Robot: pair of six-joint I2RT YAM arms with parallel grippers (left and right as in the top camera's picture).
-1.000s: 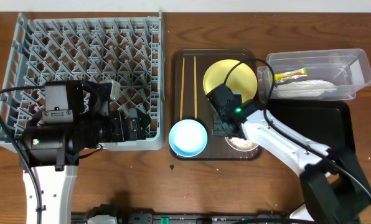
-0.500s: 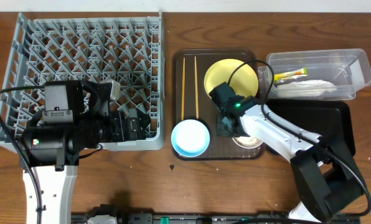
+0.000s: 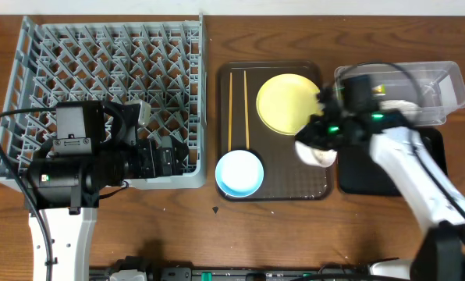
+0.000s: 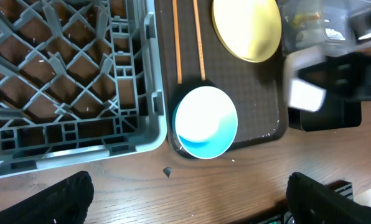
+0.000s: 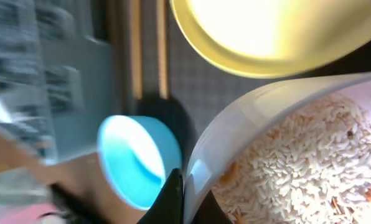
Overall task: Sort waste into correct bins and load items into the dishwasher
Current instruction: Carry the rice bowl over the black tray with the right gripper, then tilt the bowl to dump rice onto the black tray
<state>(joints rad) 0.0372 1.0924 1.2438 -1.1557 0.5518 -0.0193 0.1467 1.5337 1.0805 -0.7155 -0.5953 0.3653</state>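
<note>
My right gripper (image 3: 324, 142) is shut on the rim of the small white bowl (image 3: 314, 151). It holds the bowl tilted above the right edge of the brown tray (image 3: 283, 187). In the right wrist view the fingers (image 5: 187, 191) pinch the bowl's wall (image 5: 248, 118), and rice (image 5: 310, 162) fills the bowl. The yellow plate (image 3: 289, 103), the light-blue bowl (image 3: 239, 172) and the chopsticks (image 3: 231, 109) lie on that tray. My left gripper (image 4: 198, 205) stands wide open and empty over the grey dishwasher rack's (image 3: 108, 62) front right corner.
The clear tub (image 3: 443, 78) at the back right holds a green-and-yellow wrapper (image 3: 365, 94) and white tissue (image 3: 388, 112). The black tray (image 3: 373, 176) lies in front of it, right of the brown tray. A small dark speck (image 4: 167, 171) lies on the wood near the blue bowl.
My right gripper shut on the white bowl's rim, lifted it off the brown tray and swung right towards the black tray. The left arm has not moved.
</note>
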